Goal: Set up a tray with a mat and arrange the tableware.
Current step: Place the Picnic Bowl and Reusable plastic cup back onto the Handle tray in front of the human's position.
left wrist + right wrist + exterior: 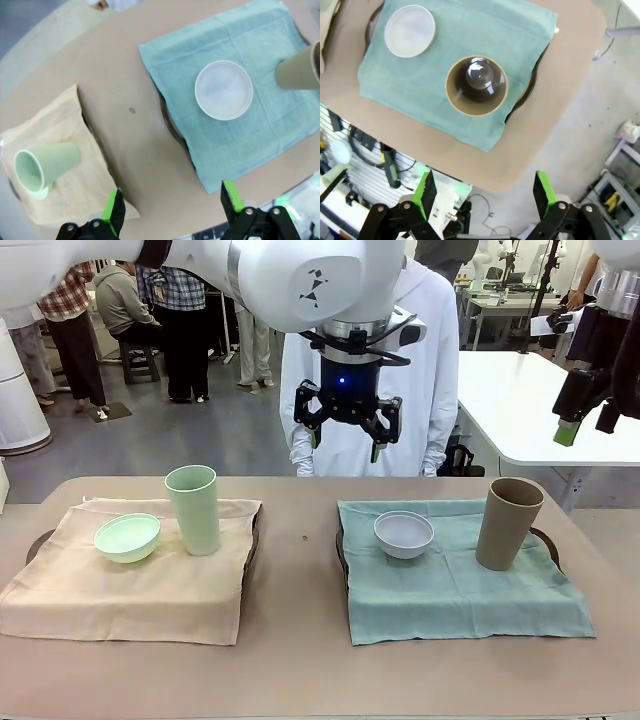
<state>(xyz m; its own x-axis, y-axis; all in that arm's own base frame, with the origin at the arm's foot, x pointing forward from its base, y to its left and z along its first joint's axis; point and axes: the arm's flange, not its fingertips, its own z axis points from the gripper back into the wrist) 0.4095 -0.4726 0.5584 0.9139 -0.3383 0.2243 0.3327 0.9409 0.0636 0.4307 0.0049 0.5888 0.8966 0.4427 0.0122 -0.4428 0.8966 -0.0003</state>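
Two dark trays carry mats. The left tray [35, 540] bears a beige mat [130, 585] holding a mint green bowl [127, 537] and a pale green cup [192, 508]. On the right tray [545, 537] a teal mat [450, 585] holds a bluish-white bowl [404, 534] and a tan cup [509, 523]. My left gripper [345, 435] hangs open and empty high over the table's far middle; its wrist view looks down on the white bowl [223, 90] and green cup [47, 165]. My right gripper [582, 420] is open, raised off the right end, above the tan cup [476, 85].
A person in a white hooded top [440, 360] stands at the far edge behind my left gripper. Bare tabletop [295, 550] runs between the two trays. A white table [530, 405] stands at the back right. The table's right end drops to the floor [580, 115].
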